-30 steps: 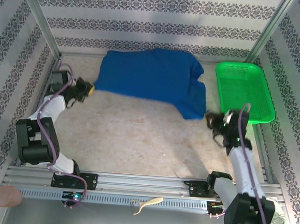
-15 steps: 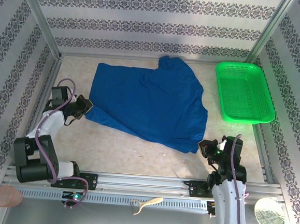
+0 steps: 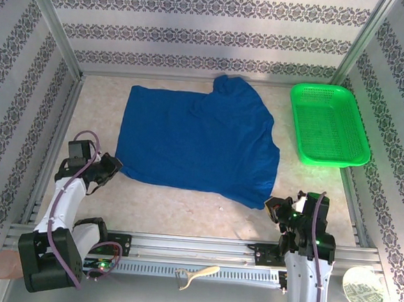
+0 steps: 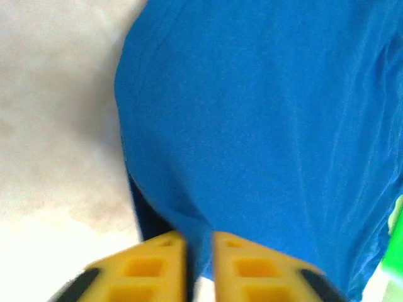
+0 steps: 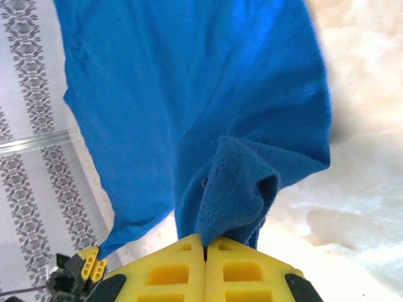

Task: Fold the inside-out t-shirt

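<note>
The inside-out t-shirt (image 3: 196,140) is a royal blue cloth spread nearly flat across the back half of the table, with one sleeve toward the back. My left gripper (image 3: 111,166) sits at its near left corner. In the left wrist view its yellow fingers (image 4: 157,264) stand slightly apart, and the t-shirt's (image 4: 252,113) hem runs loosely through the narrow gap at the left gripper (image 4: 200,251). My right gripper (image 3: 273,205) is at the near right corner. There the right gripper (image 5: 204,242) is shut on a bunched fold of the t-shirt (image 5: 189,94).
A green mesh basket (image 3: 328,126) stands at the back right, just right of the shirt. Patterned walls and metal posts close in the table on three sides. The arm rail (image 3: 194,252) runs along the near edge, with a bare strip of table between it and the shirt.
Both grippers drew back toward the near edge, pulling the stretched-out shirt nearer and laying it flatter. The left fingers have parted a little.
</note>
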